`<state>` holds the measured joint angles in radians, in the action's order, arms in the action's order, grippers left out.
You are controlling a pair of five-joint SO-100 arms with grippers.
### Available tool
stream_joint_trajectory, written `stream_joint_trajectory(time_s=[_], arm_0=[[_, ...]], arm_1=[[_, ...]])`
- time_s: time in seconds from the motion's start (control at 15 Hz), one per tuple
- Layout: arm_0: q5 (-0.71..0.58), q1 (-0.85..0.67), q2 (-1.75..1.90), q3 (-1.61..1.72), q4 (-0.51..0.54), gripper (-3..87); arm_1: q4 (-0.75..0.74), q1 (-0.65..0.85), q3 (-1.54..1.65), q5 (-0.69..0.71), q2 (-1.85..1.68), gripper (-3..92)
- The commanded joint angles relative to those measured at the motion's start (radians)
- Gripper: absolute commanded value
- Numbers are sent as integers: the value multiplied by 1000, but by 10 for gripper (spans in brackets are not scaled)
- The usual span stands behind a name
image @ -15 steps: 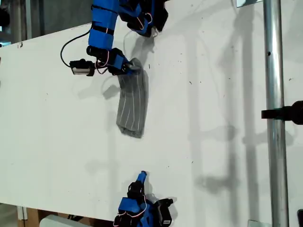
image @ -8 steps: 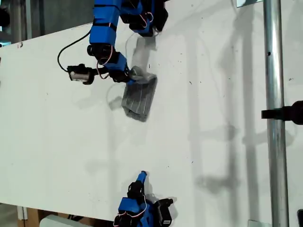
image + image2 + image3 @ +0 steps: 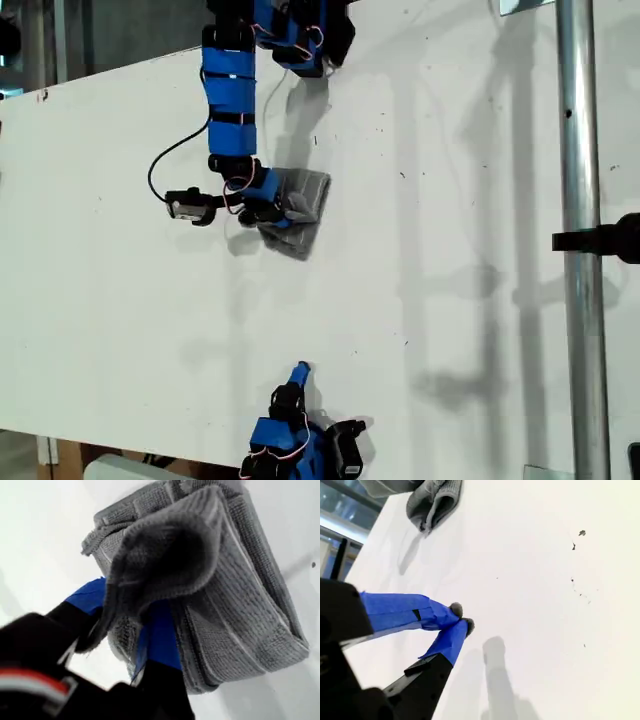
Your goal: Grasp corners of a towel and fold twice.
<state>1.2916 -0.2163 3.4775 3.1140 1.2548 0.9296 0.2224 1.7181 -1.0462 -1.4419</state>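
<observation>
A long white counter [image 3: 450, 330], speckled with a few dark marks, fills the scene, with a shiny metal pole [image 3: 578, 240] standing upright at the exterior view's right. The towel [image 3: 298, 212], grey with thin pale stripes, lies bunched into a small folded bundle on the counter toward the top of the exterior view, a little to that view's left of centre. My first tool [image 3: 275, 212] reaches down from the top of that view on its blue arm and sits right at the bundle's edge. In the first wrist view, the towel [image 3: 220, 590] shows several stacked layers, and a rounded fold of cloth drapes over the blue fingers [image 3: 159, 640], which are opening on that fabric; which of the corners this is cannot be told. My second tool [image 3: 297, 378] rests at the bottom of the exterior view, well apart from the towel. In the second wrist view, its blue fingertips [image 3: 468, 625] meet with nothing between them, above bare counter, with the towel [image 3: 432, 502] lying far ahead.
</observation>
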Motion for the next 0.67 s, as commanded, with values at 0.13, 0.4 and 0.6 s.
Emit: stream_joint_trajectory(time_s=[0.13, 0.4, 0.6], arm_0=[[3, -8, 5, 8, 5, -12], [6, -3, 5, 8, 6, -11], [104, 11, 5, 6, 34, 8]], arm_1=[[-91, 95, -206, 66, -118, 449], [109, 229, -60, 110, -439, 117], [166, 236, 502, 9, -818, -2]])
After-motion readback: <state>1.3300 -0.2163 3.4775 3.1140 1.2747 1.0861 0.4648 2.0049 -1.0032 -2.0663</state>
